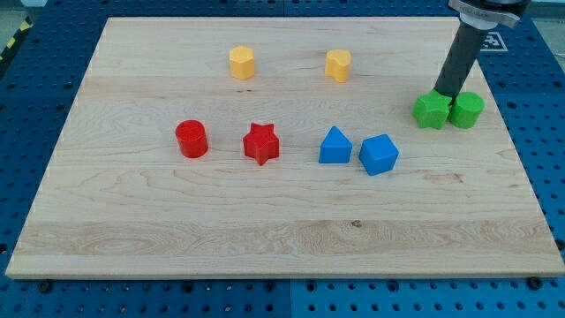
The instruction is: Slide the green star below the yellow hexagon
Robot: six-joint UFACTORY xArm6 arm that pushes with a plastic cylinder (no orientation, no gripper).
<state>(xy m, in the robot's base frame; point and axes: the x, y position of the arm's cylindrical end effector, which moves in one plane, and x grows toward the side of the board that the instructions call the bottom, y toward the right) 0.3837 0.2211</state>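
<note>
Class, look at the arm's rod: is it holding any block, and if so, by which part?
Nothing is held. My tip has no pincer; it only stands just above the green star and the green cylinder, by the gap between them.

The tip (pixel 445 92) is sitting at the far right, touching the green star (pixel 431 110) beside a green block (pixel 467 109), well right of the yellow hexagon (pixel 242 63).

We are in a robotics lab: our pale wooden board bench (pixel 282 234) rests on a blue perforated metal mounting plate (pixel 538 132), with yellow-black hazard tape (pixel 16 40) beyond its top-left corner.
</note>
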